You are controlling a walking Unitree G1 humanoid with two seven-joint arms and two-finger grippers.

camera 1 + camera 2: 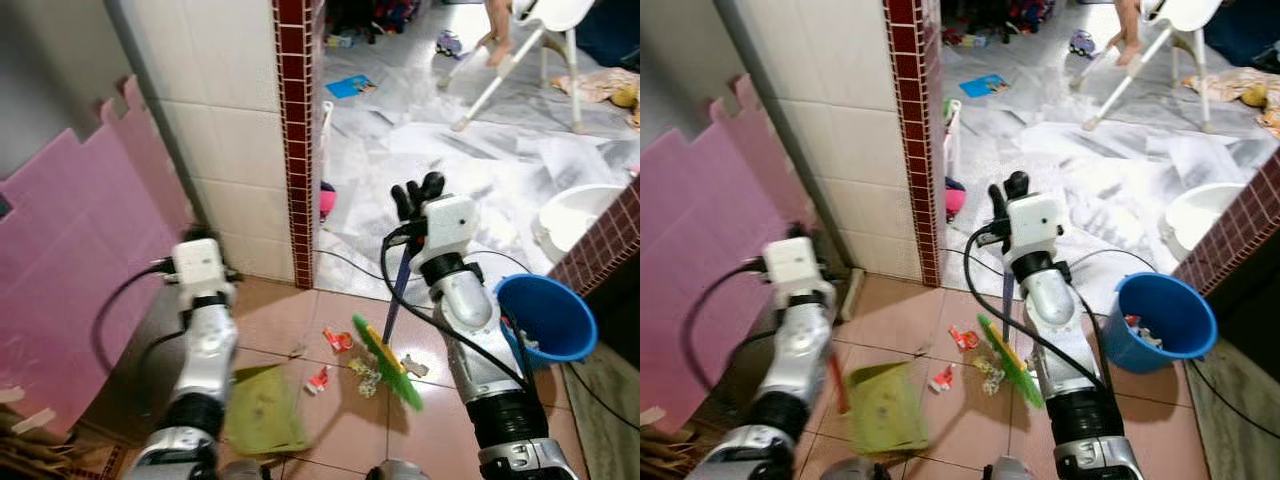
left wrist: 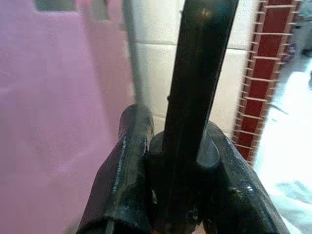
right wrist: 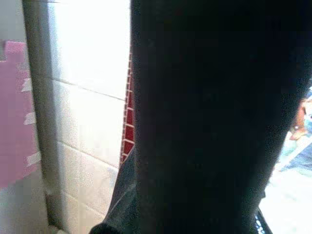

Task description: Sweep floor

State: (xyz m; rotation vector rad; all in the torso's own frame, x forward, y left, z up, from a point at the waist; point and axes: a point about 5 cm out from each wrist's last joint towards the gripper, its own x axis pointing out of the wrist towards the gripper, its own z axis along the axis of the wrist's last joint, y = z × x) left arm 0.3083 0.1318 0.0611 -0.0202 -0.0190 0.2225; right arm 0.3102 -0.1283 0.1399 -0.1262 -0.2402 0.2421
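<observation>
Right, status from my end, left to right:
pink panels [image 1: 70, 250]: I see them leaning on the wall at far left, notched top edges.
left gripper [image 2: 178, 170]: both black fingers [image 2: 124, 165] pressed onto a dark handle [image 2: 195, 87], gripping it from either side.
dustpan [image 1: 265, 410]: yellow-green, flat on the tan tiles beside my left arm, blurred.
litter [image 1: 338, 340]: red and white scraps on the tiles between dustpan and broom head, near both.
broom [image 1: 385, 362]: green head on the floor, tilted, touching the scraps; blue handle runs up to my right gripper.
right gripper [image 1: 417, 193]: fingers closed around the broom handle, above the head.
blue bucket [image 1: 550, 315]: right of my right arm, some rubbish inside.
background: white high chair [image 1: 530, 40] on a marble floor, a person's leg [image 1: 497, 28] by it.
</observation>
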